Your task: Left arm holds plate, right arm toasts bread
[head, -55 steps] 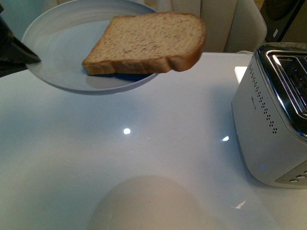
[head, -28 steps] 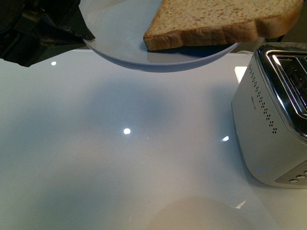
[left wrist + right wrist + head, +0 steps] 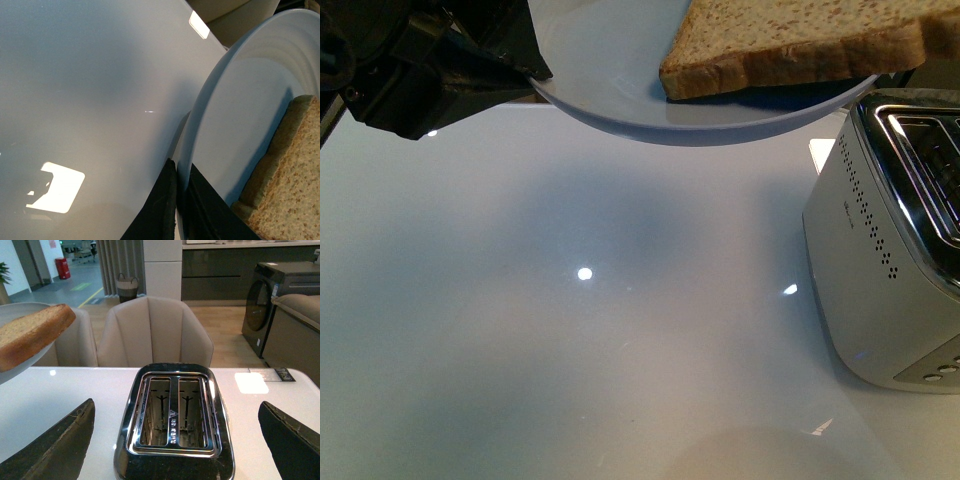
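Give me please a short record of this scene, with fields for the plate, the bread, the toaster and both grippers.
plate: lifted above the table, held at its rim
bread: one slice lying on the plate, one end past the rim
toaster: standing on the table, both slots empty
left gripper: shut on the plate's rim
right gripper: open, holding nothing, the toaster's slots showing between its fingers

White glossy table [image 3: 520, 350], overhead lights reflected in its surface. Beige upholstered chair [image 3: 155, 332] behind it, a second [image 3: 82, 342] beside. Wood-tone floor [image 3: 225, 322]. Dark cabinets [image 3: 220, 275] along the rear wall. Dark front-loading appliance [image 3: 270, 300], possibly a washer. Grey curtains [image 3: 120, 257]; woven basket [image 3: 126, 286] below
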`<state>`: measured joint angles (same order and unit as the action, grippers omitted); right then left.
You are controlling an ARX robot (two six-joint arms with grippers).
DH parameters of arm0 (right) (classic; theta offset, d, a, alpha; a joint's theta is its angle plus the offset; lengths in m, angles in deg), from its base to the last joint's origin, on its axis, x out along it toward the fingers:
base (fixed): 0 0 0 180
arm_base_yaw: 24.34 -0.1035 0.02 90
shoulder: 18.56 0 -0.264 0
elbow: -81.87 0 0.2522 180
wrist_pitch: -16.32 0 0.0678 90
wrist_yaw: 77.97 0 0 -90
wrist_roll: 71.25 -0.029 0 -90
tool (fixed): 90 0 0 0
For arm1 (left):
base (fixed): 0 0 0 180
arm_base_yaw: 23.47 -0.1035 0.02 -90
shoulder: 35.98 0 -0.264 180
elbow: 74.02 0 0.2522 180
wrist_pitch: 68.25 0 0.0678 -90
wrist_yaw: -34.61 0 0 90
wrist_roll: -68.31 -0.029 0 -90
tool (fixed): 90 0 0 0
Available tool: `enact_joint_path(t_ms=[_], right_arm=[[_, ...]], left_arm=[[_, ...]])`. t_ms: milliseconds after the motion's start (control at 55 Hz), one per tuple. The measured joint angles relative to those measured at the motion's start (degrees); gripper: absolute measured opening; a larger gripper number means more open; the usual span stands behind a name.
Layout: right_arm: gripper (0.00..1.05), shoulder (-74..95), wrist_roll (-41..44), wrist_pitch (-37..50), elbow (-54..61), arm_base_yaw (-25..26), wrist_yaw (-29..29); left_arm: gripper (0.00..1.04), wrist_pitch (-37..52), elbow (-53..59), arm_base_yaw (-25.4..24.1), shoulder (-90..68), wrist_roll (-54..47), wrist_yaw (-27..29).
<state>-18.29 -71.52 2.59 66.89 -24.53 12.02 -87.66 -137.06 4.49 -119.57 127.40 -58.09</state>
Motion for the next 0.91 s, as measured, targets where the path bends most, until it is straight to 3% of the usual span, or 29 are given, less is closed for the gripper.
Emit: enact_joint_path(t_ms=[909], right_arm=[[0.96, 0.2, 0.4, -0.2, 0.0, -0.2, 1.0]], left_arm=[[0.03, 0.0, 0.0, 0.0, 0.0, 0.2, 0.0]])
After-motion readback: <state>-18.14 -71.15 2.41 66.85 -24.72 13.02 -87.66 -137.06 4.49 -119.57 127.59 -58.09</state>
